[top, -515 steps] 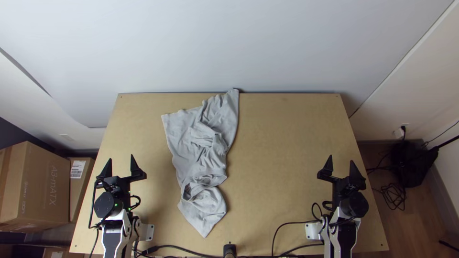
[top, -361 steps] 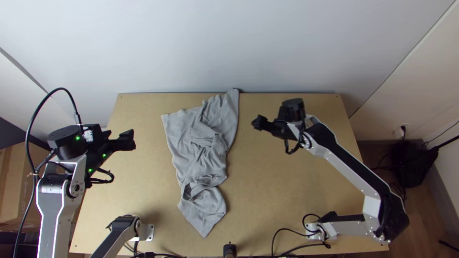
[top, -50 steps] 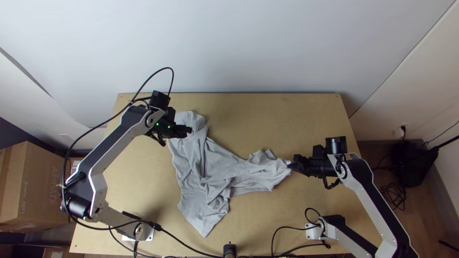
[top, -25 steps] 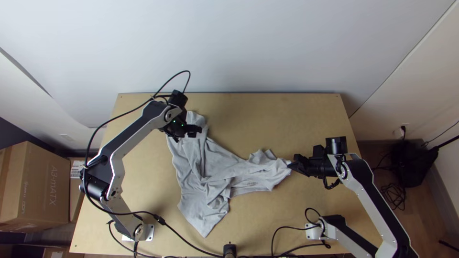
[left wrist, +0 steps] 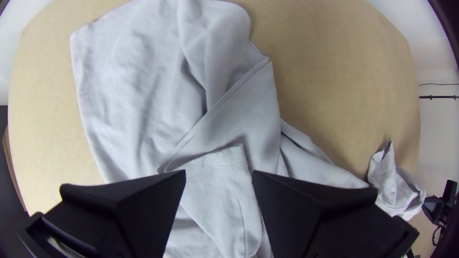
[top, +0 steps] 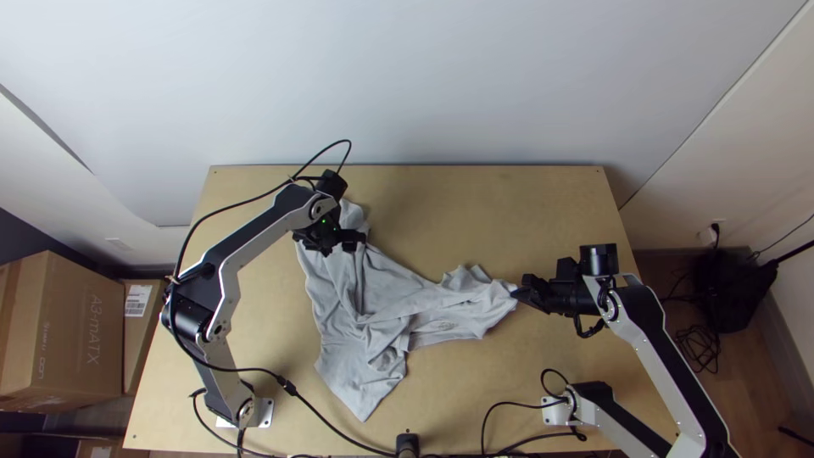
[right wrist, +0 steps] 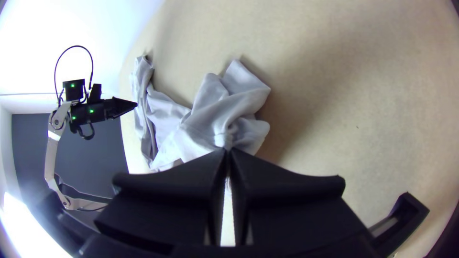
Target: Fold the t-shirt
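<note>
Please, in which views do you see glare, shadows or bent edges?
Right wrist view: white glare at the lower left, a soft shadow on the table beside the t-shirt; left wrist view: the table's edges bow strongly, and the picture's corners darken; top view: fairly even light on the table, whose edges look straight.

With its fingers (left wrist: 153, 200) apart, the left gripper (top: 362, 238) is over the rumpled grey t-shirt (left wrist: 129, 81), whose overlapping folds lie on the wooden table (left wrist: 334, 71), one part stretching right to the right gripper (top: 515, 293).
</note>
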